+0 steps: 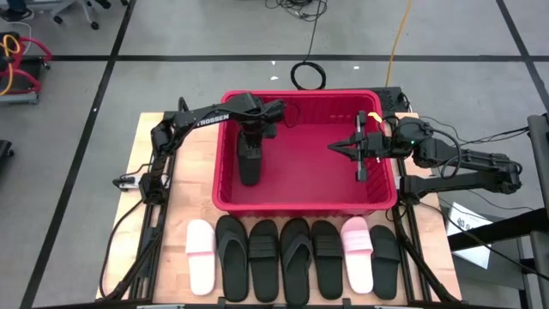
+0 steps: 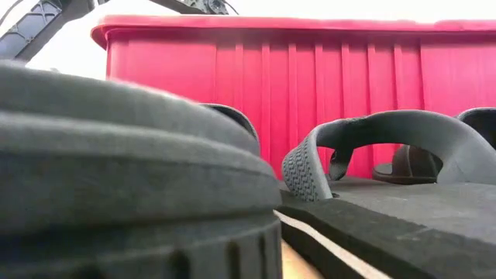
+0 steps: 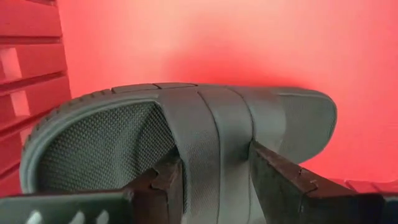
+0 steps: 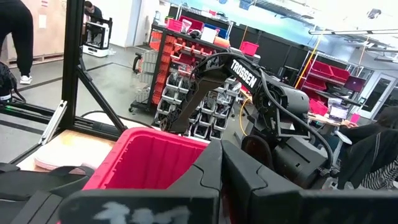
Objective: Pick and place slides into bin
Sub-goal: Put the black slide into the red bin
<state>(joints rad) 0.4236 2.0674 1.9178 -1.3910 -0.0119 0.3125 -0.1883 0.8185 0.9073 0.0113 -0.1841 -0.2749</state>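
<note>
Because your left end effector [image 1: 250,163] is clamped on a black slide [image 1: 250,160] low inside the red bin [image 1: 225,190], you look ready to release. Seven slides [image 1: 294,256] line the desk's front edge. Your right end effector [image 1: 336,148], fingers together, waits over the bin; "TROSSEN" marks the left arm [image 1: 206,117].

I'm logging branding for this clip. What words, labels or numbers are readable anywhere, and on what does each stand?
"TROSSEN": white letters on the dark left robot arm reaching over the large red plastic slotted bin, in the high view.
"TROSSEN": the same arm, seen in the right wrist view.
White paper sheet at the table's right edge: print too small to read.
Sandals, bin: no readable text.
</note>
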